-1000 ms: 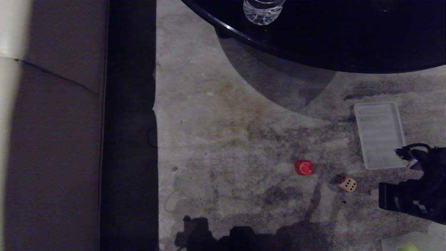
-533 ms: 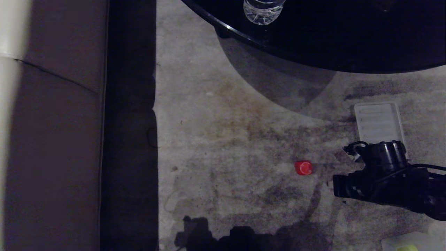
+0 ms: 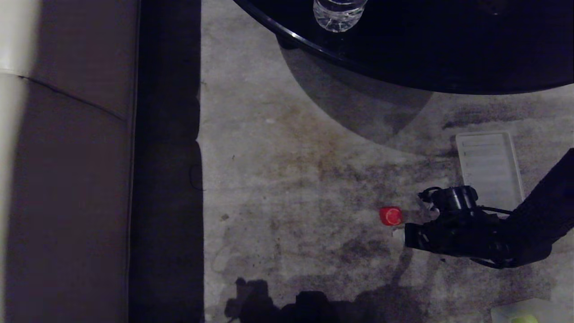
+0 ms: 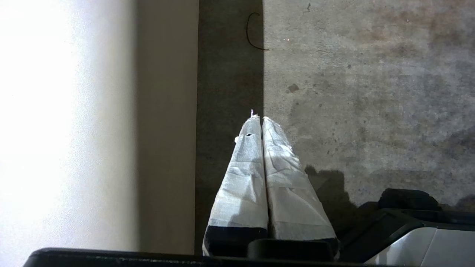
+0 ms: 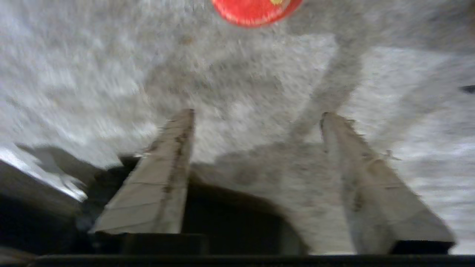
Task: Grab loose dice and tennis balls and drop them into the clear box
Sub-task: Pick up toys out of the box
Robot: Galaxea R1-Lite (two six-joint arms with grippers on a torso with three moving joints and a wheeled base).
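Two corners of the scene matter: nearest, at the frame's low right edge, the clear box (image 3: 506,312) already holds a tennis ball (image 3: 522,319). Right gripper (image 5: 256,118) hangs low over the carpet (image 3: 291,148), fingers spread and empty, aimed at the red die (image 3: 391,216) just ahead, probably for a straddling grasp. Left gripper (image 4: 259,120) is pressed closed, parked beside the sofa (image 3: 76,179); farther off lies the ribbed lid (image 3: 489,161).

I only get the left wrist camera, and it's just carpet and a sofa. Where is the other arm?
Observer: The right gripper reaches out over the carpet, beside the red die.
Operator: Did it grab it?
Observer: No. It is open and empty; the die lies just ahead of it.
Operator: Where's the box?
Observer: A corner of the clear box shows at the head view's lower right edge, with a tennis ball inside.
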